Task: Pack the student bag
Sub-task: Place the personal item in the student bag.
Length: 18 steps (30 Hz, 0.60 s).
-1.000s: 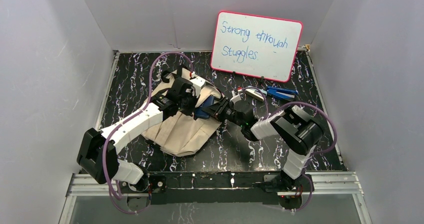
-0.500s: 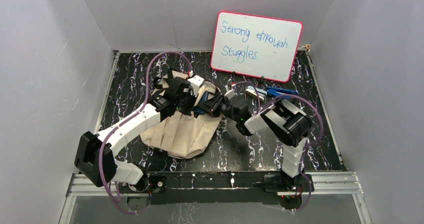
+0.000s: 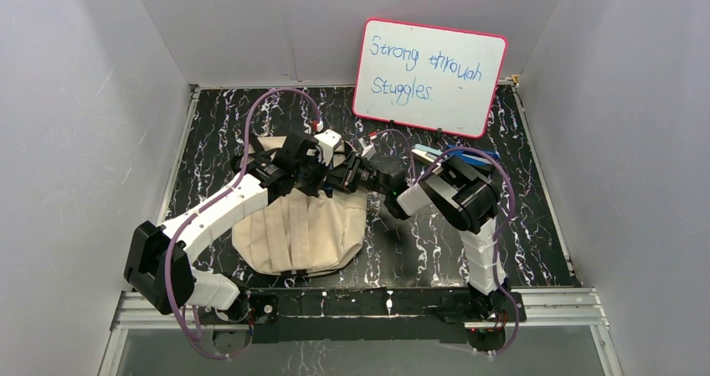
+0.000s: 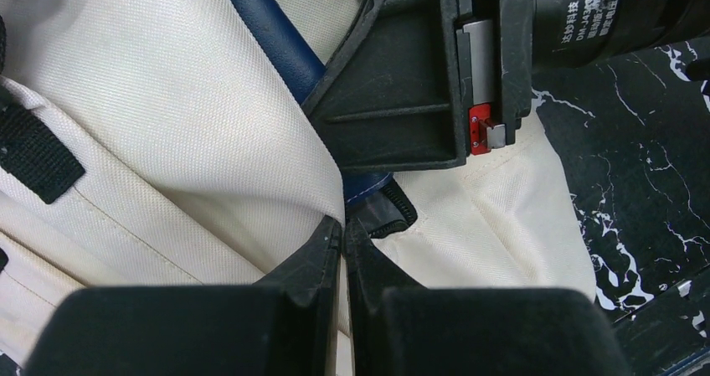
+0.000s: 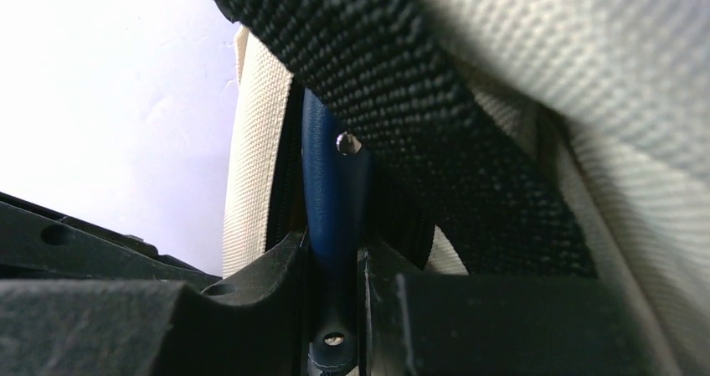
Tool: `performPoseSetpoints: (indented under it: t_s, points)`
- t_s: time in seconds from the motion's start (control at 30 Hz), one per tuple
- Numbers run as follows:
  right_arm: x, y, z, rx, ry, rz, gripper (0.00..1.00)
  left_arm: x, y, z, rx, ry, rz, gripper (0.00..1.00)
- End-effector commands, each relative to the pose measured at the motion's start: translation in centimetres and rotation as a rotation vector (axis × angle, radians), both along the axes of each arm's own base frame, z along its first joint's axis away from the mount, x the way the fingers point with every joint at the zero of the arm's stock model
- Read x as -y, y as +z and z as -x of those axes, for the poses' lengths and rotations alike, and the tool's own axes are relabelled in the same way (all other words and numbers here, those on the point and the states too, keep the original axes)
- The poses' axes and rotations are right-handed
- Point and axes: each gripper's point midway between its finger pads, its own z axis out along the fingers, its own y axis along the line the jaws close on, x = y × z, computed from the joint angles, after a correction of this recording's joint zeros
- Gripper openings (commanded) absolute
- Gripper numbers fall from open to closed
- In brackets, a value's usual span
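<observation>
Left hand (image 4: pixel 343 225) holds the student bag's mouth up while the right hand feeds in a dark blue flat item

The left arm reaches from its near-left base diagonally forward, wrist tipped down over the far end of the student bag (image 3: pixel 293 234), and its fingers are pinched shut on the canvas rim, which I judge is to hold the opening up as a slot. The bag lies flat on the surface (image 3: pixel 536 225), left of centre, bottom toward the bases. The dark blue flat item (image 5: pixel 333 183), a notebook or case, stands edge-on and is partly inside the mouth under a black strap, clamped between the fingers of the right hand (image 5: pixel 333 259). The right arm rises to a high elbow, its forearm swung low to the left. A whiteboard (image 3: pixel 429 76) stands behind
</observation>
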Motion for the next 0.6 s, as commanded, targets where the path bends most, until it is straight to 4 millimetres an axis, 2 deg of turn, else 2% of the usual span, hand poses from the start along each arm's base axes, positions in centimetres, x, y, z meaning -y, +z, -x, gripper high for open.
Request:
performPoseSetpoints:
  t_s: [0.0,0.17,0.33,0.47,0.57]
  points:
    - [-0.7,2.2,1.5,0.097,0.064,-0.005,0.0,1.7,1.9,1.1,0.02,-0.06,0.072,0.0]
    - [0.1,1.5,3.3,0.091,0.117,0.082,0.0,1.1,1.1,1.0,0.01,-0.032,0.043,0.0]
    - [-0.1,1.9,4.6,0.086,0.198,0.102,0.0,0.9,0.7,1.0,0.005,-0.021,0.034,0.0]
    - [-1.1,1.8,4.7,0.07,0.229,0.077,0.0,1.1,0.7,1.0,0.005,-0.024,0.04,0.0]
    - [-1.8,1.8,4.0,0.066,0.221,0.055,0.0,1.3,1.1,1.1,0.006,-0.032,0.055,0.0]
